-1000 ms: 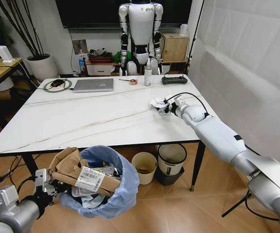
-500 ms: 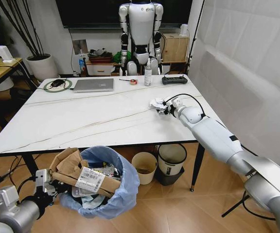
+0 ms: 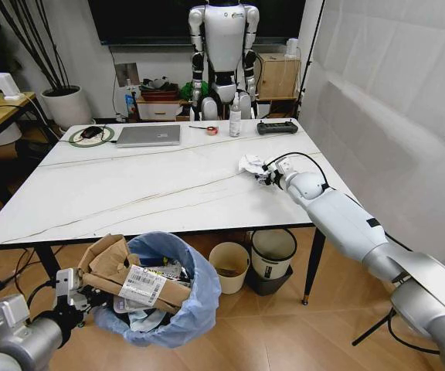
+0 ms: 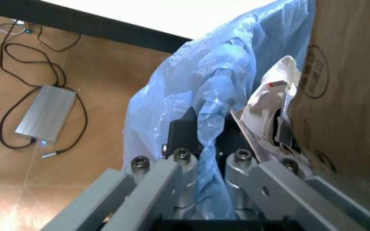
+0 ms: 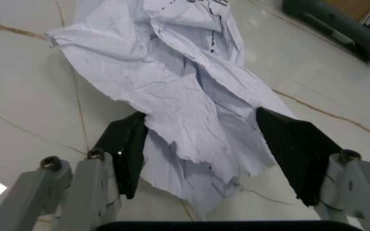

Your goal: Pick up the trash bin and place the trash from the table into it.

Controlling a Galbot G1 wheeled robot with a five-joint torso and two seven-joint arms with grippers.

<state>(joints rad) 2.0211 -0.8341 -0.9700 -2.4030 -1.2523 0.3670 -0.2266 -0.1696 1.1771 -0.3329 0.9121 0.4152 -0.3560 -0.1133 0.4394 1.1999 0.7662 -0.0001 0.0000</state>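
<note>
The trash bin (image 3: 178,309), lined with a crinkled light-blue bag, is held low in front of the table's near edge. A torn brown cardboard box (image 3: 114,267) and other litter fill it. My left gripper (image 3: 83,297) is shut on its rim; the left wrist view shows my left gripper (image 4: 207,139) pinching the blue bag (image 4: 198,91) beside the cardboard (image 4: 346,86). On the white table (image 3: 130,193), at its right side, lies crumpled white paper (image 3: 249,164). My right gripper (image 3: 267,175) stands open at it. In the right wrist view the paper (image 5: 178,91) lies between the black fingers (image 5: 127,154) of my right gripper (image 5: 211,154).
At the table's far edge sit a grey laptop (image 3: 149,135), a white spray bottle (image 3: 236,121) and a black controller (image 3: 276,127). Under the table stand a cream bin (image 3: 229,267) and a black-rimmed white bin (image 3: 273,253). A white screen (image 3: 392,93) lines the right side.
My right gripper has shifted a little to the right at the paper, which still lies on the table. The left arm and the bin have not moved.
</note>
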